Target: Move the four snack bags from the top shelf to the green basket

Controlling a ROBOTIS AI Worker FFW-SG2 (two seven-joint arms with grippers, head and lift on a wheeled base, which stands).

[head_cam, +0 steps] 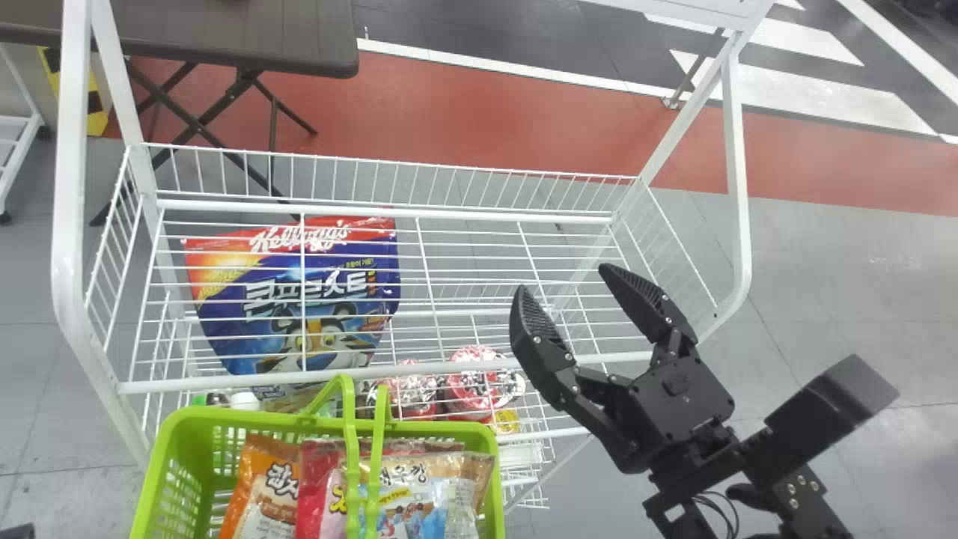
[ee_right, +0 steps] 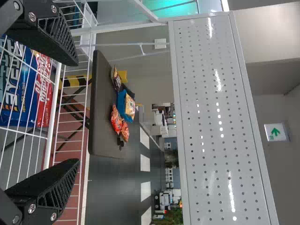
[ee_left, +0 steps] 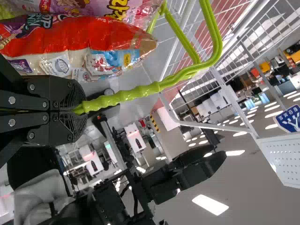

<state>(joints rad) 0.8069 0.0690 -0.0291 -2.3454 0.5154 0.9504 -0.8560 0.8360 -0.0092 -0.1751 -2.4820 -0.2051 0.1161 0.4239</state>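
My right gripper [head_cam: 563, 278] is open over the right part of the top wire shelf [head_cam: 479, 218], nothing between its fingers. The right wrist view also has the right gripper [ee_right: 78, 112], its two fingers wide apart. The green basket [head_cam: 299, 425] stands at the shelf's near side, left of the right gripper. Inside it are an orange snack bag [head_cam: 271, 490], a red-pink bag [head_cam: 323, 486] and a light bag with blue [head_cam: 428, 486], packed close together. In the left wrist view my left gripper [ee_left: 83, 111] is shut on the basket's green handle [ee_left: 136, 94], beside a red snack bag [ee_left: 84, 40].
Below the top shelf's wires lie a large blue cereal bag [head_cam: 299, 299] and red-topped containers [head_cam: 479, 382]. White rack posts [head_cam: 737, 172] frame both sides. A dark table [head_cam: 224, 34] stands behind at the left, with several packs [ee_right: 126, 105] on it.
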